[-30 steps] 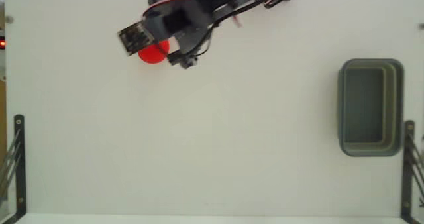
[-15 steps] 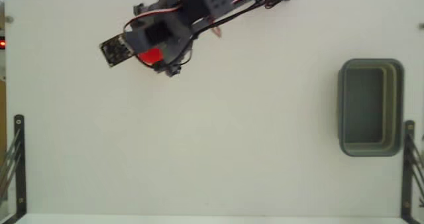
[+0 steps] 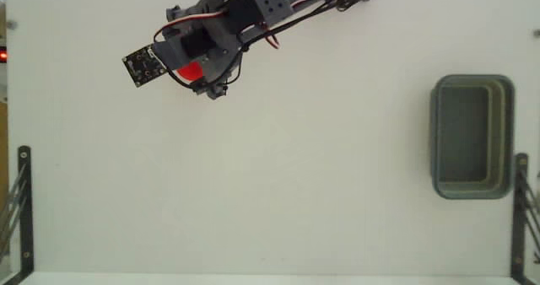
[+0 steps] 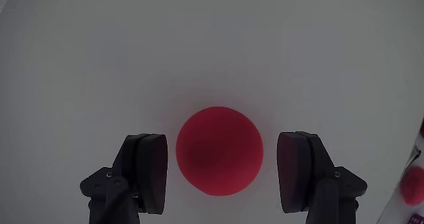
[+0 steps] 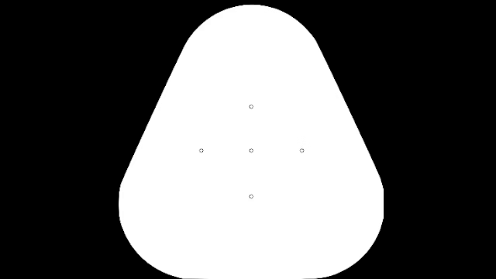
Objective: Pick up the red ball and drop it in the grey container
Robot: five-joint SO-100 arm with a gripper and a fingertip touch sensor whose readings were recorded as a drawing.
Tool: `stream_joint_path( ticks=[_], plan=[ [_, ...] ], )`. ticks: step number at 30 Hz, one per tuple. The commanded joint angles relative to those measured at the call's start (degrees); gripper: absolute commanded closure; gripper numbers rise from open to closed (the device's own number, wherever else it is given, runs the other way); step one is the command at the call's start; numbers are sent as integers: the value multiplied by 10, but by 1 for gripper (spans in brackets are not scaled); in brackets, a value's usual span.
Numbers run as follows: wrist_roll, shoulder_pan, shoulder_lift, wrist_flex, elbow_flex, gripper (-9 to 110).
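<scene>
one red ball (image 4: 219,151), one grey container (image 3: 472,137), one gripper (image 4: 225,174) w/ two fingers — that's all you've got on the white table (image 3: 278,192). ball is a plain matte sphere, bright red, sitting on the table between the two fingers (image 4: 153,171) in the wrist view; thin gap each side, so the pincer is spread a bit wider than the ball and you aren't gripping it. finger pads look dark, smooth, rounded-rectangular plastic. in the fixed view the ball (image 3: 191,69) sits near the top left, mostly hidden under the arm's dark wrist; only a red patch shows. container is a grey-green rectangular tub, rounded corners, thick stepped rim, deep hollow, at the right edge of the table, well apart from the ball. two black metal brackets (image 3: 24,205) stand at the table's lower left and right edges.
</scene>
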Motion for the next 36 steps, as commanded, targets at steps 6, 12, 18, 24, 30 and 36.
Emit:
stream_joint_path(
  ticks=[6,12,18,24,30,36],
  plan=[
    [3,13,21,-33,8,-9],
    [3,13,23,-66,43,-9],
    [3,13,22,-98,74,-9],
    [3,13,20,-125,100,-9],
    [3,13,17,-154,125,-9],
    [3,13,13,-181,148,-9]
  ],
)
